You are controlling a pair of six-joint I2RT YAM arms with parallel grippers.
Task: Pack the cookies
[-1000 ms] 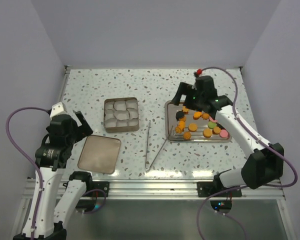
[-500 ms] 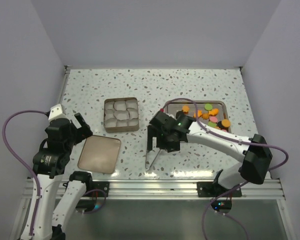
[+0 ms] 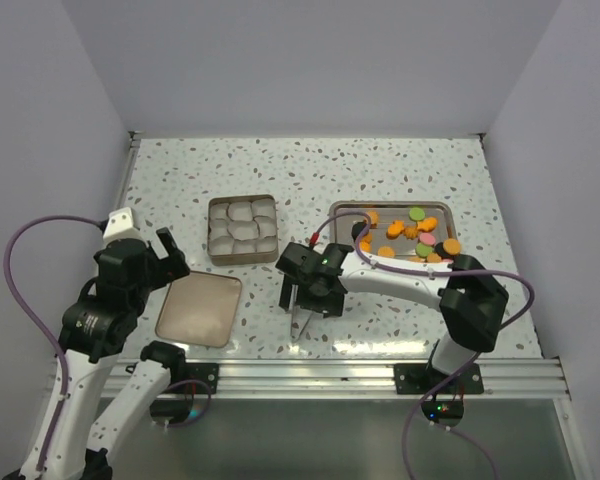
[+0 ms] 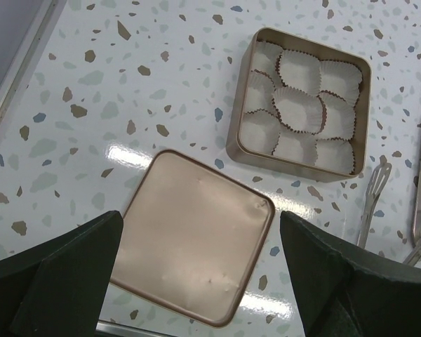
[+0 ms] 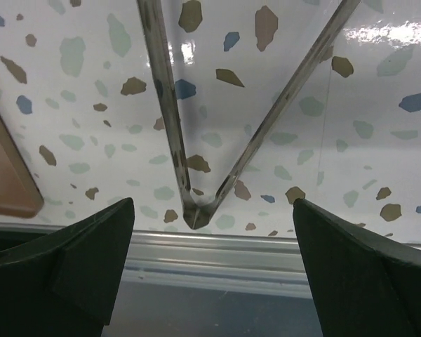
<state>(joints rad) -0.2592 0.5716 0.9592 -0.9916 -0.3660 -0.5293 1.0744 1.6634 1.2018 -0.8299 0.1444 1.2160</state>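
**Top view:** the cookies (image 3: pixel 408 232) lay in a metal tray (image 3: pixel 390 205) at right, well apart from the tin (image 3: pixel 212 228) of paper cups. The right gripper (image 3: pixel 308 300) stood low over the tongs (image 3: pixel 300 324).

**Left wrist view:** the left gripper (image 4: pixel 203 281), jaws apart, hovered above the lid (image 4: pixel 196 239).

**Right wrist view:** the jaws stood apart, straddling the tongs' hinge.

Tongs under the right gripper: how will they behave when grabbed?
Likely springy: the tongs are two thin metal legs joined at one end, so a squeeze across both should close them. Probably slippery: they look polished and lie flat on the glossy table. The open right gripper brackets the joined end, likely the stiffest spot.
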